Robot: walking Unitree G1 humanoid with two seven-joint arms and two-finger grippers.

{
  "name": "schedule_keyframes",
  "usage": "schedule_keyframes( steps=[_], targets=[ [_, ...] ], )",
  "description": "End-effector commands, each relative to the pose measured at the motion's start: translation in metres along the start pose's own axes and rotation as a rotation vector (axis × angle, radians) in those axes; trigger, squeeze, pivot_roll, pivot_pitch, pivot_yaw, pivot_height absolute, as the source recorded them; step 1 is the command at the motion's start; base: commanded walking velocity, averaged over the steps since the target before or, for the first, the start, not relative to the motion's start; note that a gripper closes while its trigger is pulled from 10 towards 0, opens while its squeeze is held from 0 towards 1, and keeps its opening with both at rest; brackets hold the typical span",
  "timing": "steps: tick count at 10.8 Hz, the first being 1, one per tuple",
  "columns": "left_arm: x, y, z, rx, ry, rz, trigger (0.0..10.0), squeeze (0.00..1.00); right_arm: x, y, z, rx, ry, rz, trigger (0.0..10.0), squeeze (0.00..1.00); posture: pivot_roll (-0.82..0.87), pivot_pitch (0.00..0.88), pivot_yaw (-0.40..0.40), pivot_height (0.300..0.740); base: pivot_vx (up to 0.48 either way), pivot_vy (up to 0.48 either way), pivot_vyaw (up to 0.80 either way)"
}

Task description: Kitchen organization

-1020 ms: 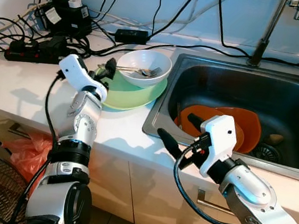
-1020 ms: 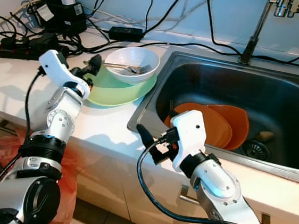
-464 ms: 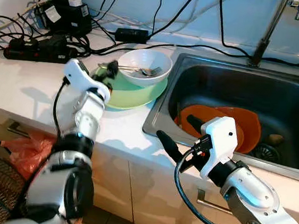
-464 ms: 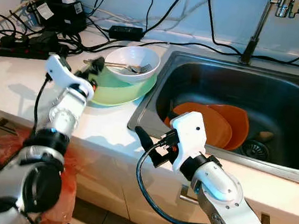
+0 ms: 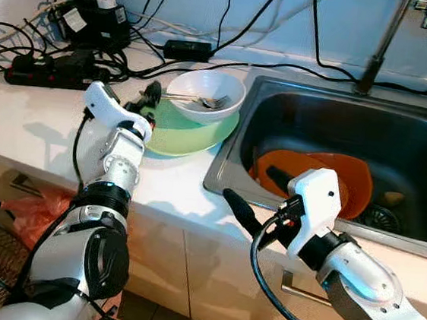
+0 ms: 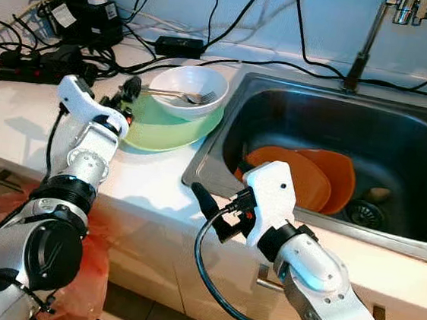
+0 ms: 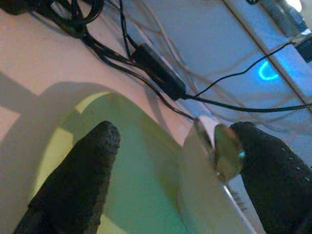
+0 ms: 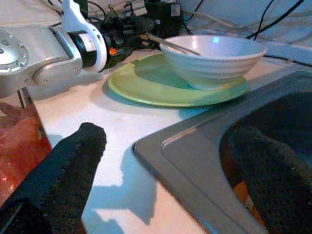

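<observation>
Reaching in with our left gripper [image 7: 170, 170], fingers spread wide over the plate [image 5: 178, 129] rim, the spoon [image 7: 222, 153] handle pointing at us; right gripper [image 5: 260, 192] hovers open.

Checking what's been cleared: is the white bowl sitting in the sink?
No, the white bowl sits on the green plate on the counter, left of the sink, which holds orange plates.

Left arm reaches forward, forearm raised, its left gripper [image 5: 145, 101] with black fingers spread apart. Right arm bends across in front, right gripper [image 5: 250, 189] with fingers wide apart, holding nothing.
</observation>
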State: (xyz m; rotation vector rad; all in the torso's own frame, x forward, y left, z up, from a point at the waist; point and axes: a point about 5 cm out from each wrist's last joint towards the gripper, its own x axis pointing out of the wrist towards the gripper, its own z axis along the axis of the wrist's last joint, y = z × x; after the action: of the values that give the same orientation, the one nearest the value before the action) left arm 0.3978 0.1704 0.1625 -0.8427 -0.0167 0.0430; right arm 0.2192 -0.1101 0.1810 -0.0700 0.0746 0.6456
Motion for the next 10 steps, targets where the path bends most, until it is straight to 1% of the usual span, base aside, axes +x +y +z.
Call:
schedule_keyframes(
  steps=[1, 6, 7, 8, 9, 10],
  targets=[
    [0.0042, -0.0073, 0.0094, -0.007, -0.029, -0.022, 0.0, 0.00, -0.0024, 0.0012, 0.0037, 0.003, -0.010, 0.003, 10.0, 0.00, -0.25, 0.000, 0.073, 0.740, 0.000, 0.000, 0.00],
    [0.0050, -0.0059, 0.0106, -0.004, -0.034, -0.023, 0.0, 0.00, -0.0013, 0.0020, 0.0040, 0.005, -0.010, 0.008, 10.0, 0.00, -0.24, 0.000, 0.071, 0.740, 0.000, 0.000, 0.00],
    [0.0055, -0.0068, 0.0104, 0.001, -0.027, -0.026, 1.4, 0.00, -0.0009, 0.0026, 0.0038, 0.007, -0.010, 0.009, 10.0, 0.00, -0.24, 0.000, 0.072, 0.740, 0.000, 0.000, 0.00],
    [0.0059, -0.0078, 0.0100, 0.003, -0.022, -0.029, 1.5, 0.00, -0.0006, 0.0027, 0.0039, 0.007, -0.011, 0.010, 10.0, 0.00, -0.24, 0.000, 0.072, 0.740, 0.000, 0.000, 0.00],
    [0.0063, -0.0096, 0.0077, 0.011, -0.006, -0.034, 5.6, 0.00, -0.0005, 0.0027, 0.0040, 0.007, -0.012, 0.009, 10.0, 0.00, -0.24, 0.000, 0.072, 0.740, 0.000, 0.000, 0.00],
    [0.0065, -0.0108, 0.0053, 0.013, 0.008, -0.037, 10.0, 0.00, -0.0002, 0.0028, 0.0041, 0.007, -0.013, 0.009, 10.0, 0.00, -0.24, 0.000, 0.075, 0.740, 0.000, 0.000, 0.00]
  ],
)
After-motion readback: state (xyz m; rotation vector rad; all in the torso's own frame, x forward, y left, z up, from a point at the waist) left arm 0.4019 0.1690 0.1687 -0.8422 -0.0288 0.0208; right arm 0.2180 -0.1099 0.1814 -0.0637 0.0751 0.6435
